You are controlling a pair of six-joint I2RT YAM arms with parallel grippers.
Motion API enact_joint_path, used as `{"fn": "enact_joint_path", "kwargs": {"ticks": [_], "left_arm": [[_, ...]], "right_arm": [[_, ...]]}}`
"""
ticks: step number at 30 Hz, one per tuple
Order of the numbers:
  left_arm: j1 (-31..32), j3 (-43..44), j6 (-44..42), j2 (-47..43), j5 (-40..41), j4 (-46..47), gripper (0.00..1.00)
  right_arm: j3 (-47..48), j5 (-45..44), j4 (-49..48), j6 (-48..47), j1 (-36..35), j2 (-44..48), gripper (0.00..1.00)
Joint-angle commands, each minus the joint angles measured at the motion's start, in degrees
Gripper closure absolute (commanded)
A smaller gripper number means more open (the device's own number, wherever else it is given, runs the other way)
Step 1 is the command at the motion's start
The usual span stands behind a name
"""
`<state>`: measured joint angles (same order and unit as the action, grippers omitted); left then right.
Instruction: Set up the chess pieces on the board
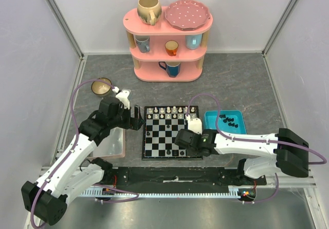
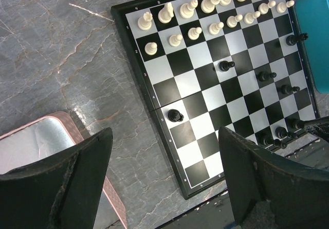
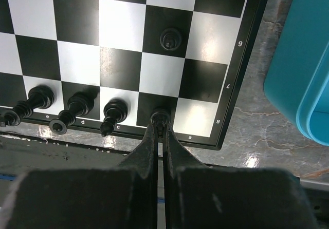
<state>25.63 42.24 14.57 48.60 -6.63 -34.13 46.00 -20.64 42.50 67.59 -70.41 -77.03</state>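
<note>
Right jaws, pinched shut on tiny black chess piece (image 3: 161,116) in near row of black-and-white checked board (image 3: 123,26), likely needed upright, centred release; left jaws gaped empty.

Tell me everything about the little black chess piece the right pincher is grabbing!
The black piece is tiny and shiny like plastic, with a rounded base. It sits on a dark square in the board's edge row nearest the arms, beside other black pieces. The right gripper's shut fingertips pinch it; its top is hidden.
</note>
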Motion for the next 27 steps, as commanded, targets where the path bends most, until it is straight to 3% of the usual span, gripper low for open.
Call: {"fn": "enact_joint_path", "kwargs": {"ticks": [1,6,27], "left_arm": [[0.3,0.48,-1.12,-0.79,-1.36,1.79,0.1],[0.3,0.48,-1.12,-0.87,-1.36,1.79,0.11],[0.3,0.39,-1.12,-0.52,-1.72,1.79,0.11]], "right_arm": [[-0.47,-1.94,-1.63,1.93,-0.43,-0.4,0.96],[-0.47,-1.51,-2.86,1.84,-0.43,-0.66,0.92],[-0.21,-2.65,-0.75,1.75,-0.43,-1.1,0.89]]}}
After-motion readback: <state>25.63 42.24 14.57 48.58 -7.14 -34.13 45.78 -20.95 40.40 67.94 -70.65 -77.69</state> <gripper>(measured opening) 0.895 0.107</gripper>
